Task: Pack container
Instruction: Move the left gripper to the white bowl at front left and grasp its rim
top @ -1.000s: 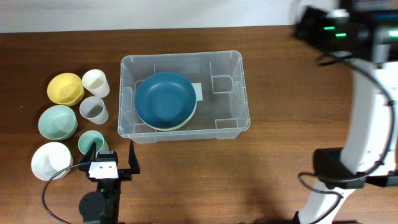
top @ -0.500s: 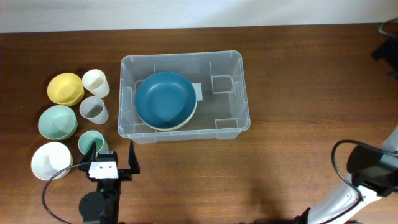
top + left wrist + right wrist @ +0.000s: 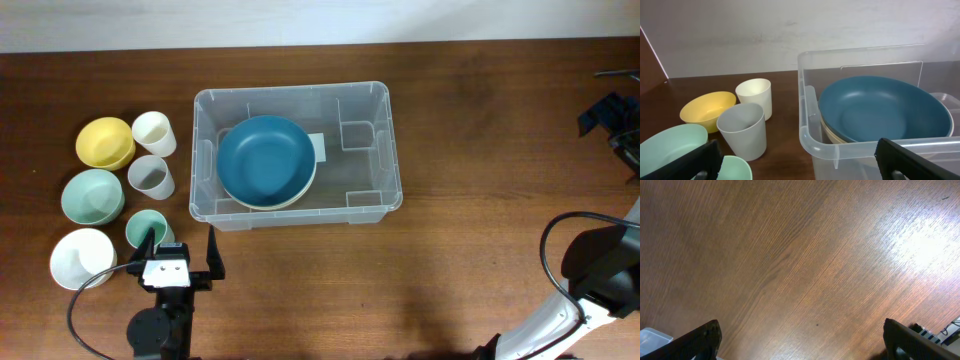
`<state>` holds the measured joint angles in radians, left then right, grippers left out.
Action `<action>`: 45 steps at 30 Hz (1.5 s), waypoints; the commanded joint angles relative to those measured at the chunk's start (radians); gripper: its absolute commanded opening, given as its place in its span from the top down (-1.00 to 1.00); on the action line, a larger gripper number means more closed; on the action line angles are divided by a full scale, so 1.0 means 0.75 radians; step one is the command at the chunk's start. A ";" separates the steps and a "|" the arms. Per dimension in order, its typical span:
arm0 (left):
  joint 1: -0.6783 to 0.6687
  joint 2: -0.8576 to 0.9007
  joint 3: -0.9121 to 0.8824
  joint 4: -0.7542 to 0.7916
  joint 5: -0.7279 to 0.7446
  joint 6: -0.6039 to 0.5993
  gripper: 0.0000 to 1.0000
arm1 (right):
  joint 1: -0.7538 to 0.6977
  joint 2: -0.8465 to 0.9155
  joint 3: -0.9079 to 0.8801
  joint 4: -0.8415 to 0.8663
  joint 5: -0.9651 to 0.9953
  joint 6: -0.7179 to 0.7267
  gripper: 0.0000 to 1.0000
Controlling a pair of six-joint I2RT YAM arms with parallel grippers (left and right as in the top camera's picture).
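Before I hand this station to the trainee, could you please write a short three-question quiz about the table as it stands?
1. True or false: the blue bowl lies inside the container.
2. Which stands nearest the yellow bowl? A the white cup, B the blue bowl, C the container.
3. Fill in: the left gripper is ____.
Key: 1 true; 2 A; 3 open.

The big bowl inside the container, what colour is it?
The bowl in the container is dark blue, best seen in the overhead view.
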<state>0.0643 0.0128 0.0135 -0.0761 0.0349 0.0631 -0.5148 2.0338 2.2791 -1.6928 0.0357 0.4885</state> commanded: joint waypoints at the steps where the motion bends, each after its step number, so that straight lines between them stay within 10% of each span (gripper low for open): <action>1: 0.007 -0.010 -0.006 -0.005 0.014 -0.008 -0.99 | -0.004 0.001 -0.008 -0.002 -0.008 -0.007 -0.98; 21: 0.006 0.081 0.173 0.380 -0.026 0.097 -0.99 | -0.004 0.001 -0.008 -0.002 -0.008 -0.007 -0.97; 35: 0.006 0.971 1.302 -0.208 -0.408 0.312 -0.99 | -0.004 0.001 -0.008 -0.002 -0.008 -0.007 -0.98; 38: 0.028 1.106 1.454 -0.412 -0.576 0.163 -0.99 | -0.004 0.001 -0.008 -0.002 -0.008 -0.007 -0.97; 45: 0.394 1.510 1.954 -1.028 -0.230 -0.080 -0.99 | -0.004 0.001 -0.008 -0.002 -0.008 -0.007 -0.98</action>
<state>0.2527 1.0607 1.3720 -0.8143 -0.2806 0.0834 -0.5144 2.0338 2.2749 -1.6924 0.0319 0.4885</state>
